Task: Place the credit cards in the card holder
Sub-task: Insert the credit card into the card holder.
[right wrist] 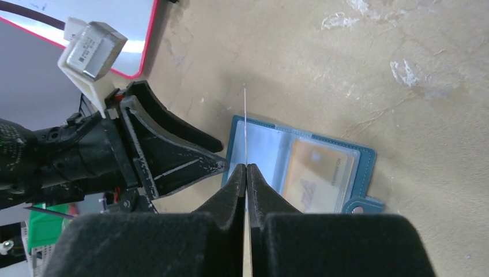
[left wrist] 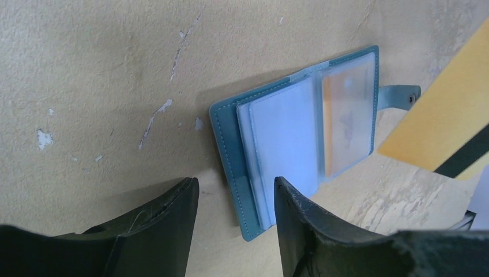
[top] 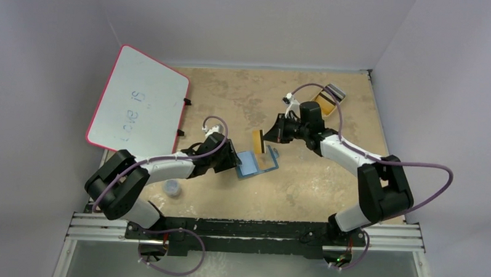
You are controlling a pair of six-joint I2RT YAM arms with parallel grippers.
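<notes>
The blue card holder (top: 254,164) lies open on the table, with one orange card (left wrist: 346,124) in its right clear pocket. My left gripper (left wrist: 236,193) is open, and the holder's near corner (left wrist: 254,222) lies between its fingertips. It also shows in the top view (top: 235,158). My right gripper (right wrist: 246,171) is shut on an orange credit card (top: 257,141), held on edge above the holder's back edge. That card appears edge-on in the right wrist view (right wrist: 245,127) and as an orange face with a dark stripe in the left wrist view (left wrist: 444,121).
A beige oval tray (top: 340,100) at the back right holds an orange card (top: 325,103) and a grey card (top: 335,90). A pink-rimmed whiteboard (top: 139,104) leans at the back left. A small clear cup (top: 172,187) sits by the left arm.
</notes>
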